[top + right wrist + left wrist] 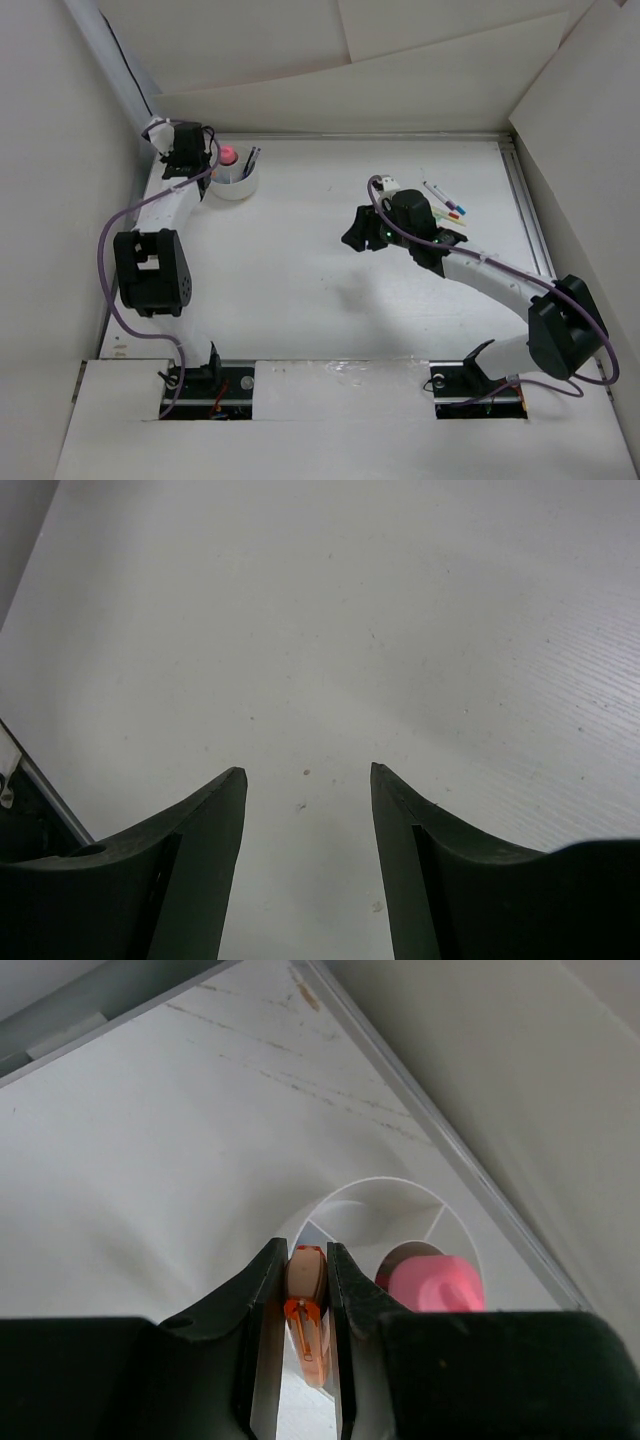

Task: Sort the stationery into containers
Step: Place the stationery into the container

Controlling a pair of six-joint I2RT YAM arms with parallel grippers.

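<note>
Left fingers [262,1282]: clamped on orange piece [305,1305], at cup [400,1192] rim beside pink cap [430,1285]. Advice: centre over a free compartment, then release. Right fingers [210,820]: spread wide, empty, above worktop [400,600].

White bench [300,290] being enclosed by pale panels [350,90]

The bench is being walled in at back and sides, and a metal rail [523,200] is being seen along its right edge.

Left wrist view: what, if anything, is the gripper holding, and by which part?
The left gripper pinches an orange pen by its clipped cap end, near the divided white cup.
</note>
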